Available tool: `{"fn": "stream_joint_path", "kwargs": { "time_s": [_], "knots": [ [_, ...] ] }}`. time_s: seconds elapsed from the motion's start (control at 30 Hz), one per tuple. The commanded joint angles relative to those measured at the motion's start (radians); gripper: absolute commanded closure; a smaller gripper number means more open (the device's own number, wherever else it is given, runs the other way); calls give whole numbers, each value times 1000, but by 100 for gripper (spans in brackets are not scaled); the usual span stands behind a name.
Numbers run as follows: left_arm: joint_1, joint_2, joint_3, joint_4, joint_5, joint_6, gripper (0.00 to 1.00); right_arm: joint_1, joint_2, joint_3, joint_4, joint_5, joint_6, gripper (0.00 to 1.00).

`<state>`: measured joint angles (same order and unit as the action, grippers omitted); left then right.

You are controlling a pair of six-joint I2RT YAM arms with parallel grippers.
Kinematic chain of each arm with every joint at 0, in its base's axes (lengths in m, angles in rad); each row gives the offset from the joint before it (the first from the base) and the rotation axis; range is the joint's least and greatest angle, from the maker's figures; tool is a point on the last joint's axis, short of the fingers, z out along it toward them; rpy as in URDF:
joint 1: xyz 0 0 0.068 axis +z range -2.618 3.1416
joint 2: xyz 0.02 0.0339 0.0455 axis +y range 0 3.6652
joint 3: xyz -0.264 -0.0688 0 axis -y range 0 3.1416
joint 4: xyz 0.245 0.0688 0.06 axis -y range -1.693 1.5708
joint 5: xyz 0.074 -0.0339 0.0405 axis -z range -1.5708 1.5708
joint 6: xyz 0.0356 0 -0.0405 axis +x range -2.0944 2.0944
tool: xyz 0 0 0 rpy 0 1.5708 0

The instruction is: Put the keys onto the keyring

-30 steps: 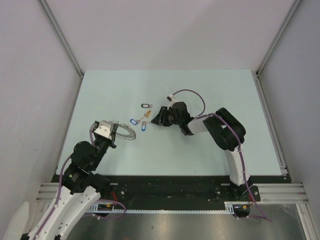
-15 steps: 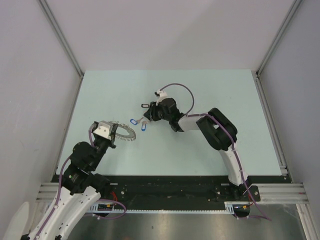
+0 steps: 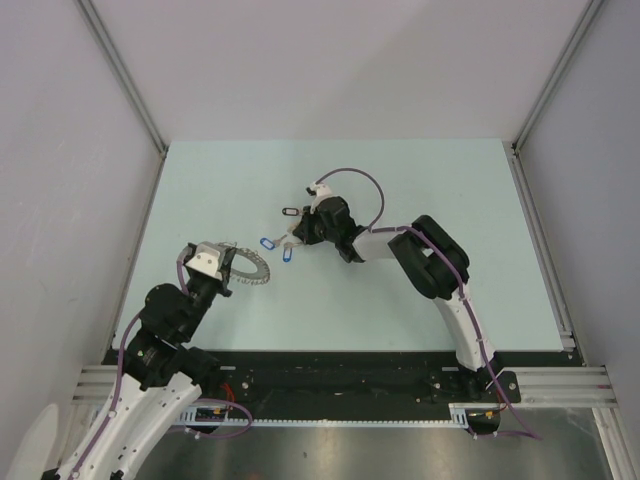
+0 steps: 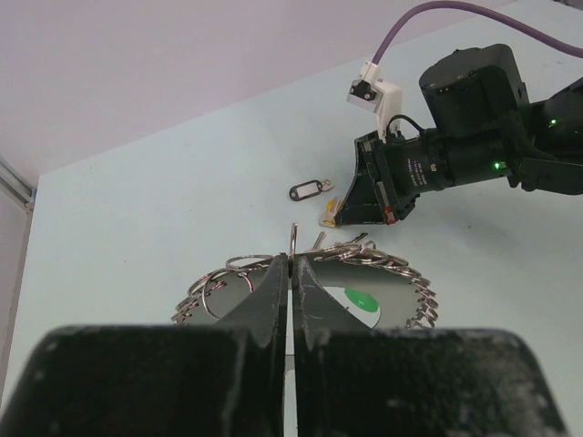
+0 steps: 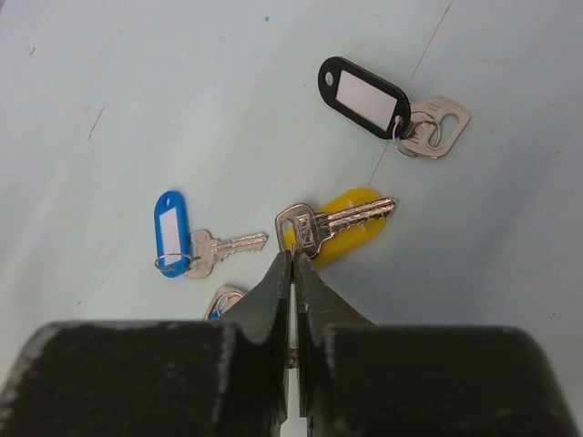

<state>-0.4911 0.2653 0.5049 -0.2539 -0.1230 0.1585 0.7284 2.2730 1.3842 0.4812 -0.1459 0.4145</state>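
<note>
From above, the left end effector [image 3: 230,268] is closed on the keyring [image 3: 258,268], raised above its own side of the table [image 3: 450,200]. The right end effector [image 3: 298,236] is down among the loose keys, so it is by far the nearer arm to them.

The left wrist view shows the fingers [image 4: 273,291] pinched on a thin loop of the keyring [image 4: 401,284]. A green tag [image 4: 360,298] lies inside the ring.

The right wrist view shows what the others hide. The right end effector [image 5: 292,264] is closed, with its tips touching the head of the yellow key [image 5: 342,226]. That key points away from the tips — up and to the right. I cannot tell if it is really pinched. A blue key [image 5: 173,232] lies to the left, and a black key [image 5: 364,98] lies farther ahead.
</note>
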Motion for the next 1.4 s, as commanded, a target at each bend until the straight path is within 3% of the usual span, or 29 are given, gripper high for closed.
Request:
{"fn": "stream_joint_path", "kwargs": {
  "time_s": [0.0, 0.13, 0.5, 0.73, 0.93, 1.17, 1.37],
  "knots": [
    [13, -15, 6, 51, 17, 3, 100, -3, -35, 32, -58, 28, -34, 100],
    [11, -15, 4, 50, 16, 3, 100, -37, -108, -14, -108, 37, -43, 100],
    [11, -3, 7, 51, 34, -2, 100, -173, -464, -329, -386, 74, -71, 100],
    [11, -1, 7, 53, 48, -4, 100, -150, -631, -508, -402, -73, -143, 100],
    [11, -8, 7, 50, 49, -7, 100, -52, -801, -539, -458, -139, -272, 100],
    [11, -14, 6, 53, 45, -4, 100, 9, -981, -539, -850, -254, -269, 100],
    [13, -1, 11, 58, 56, -2, 100, 28, -982, -519, -1021, -325, -276, 100]
  ]
}}
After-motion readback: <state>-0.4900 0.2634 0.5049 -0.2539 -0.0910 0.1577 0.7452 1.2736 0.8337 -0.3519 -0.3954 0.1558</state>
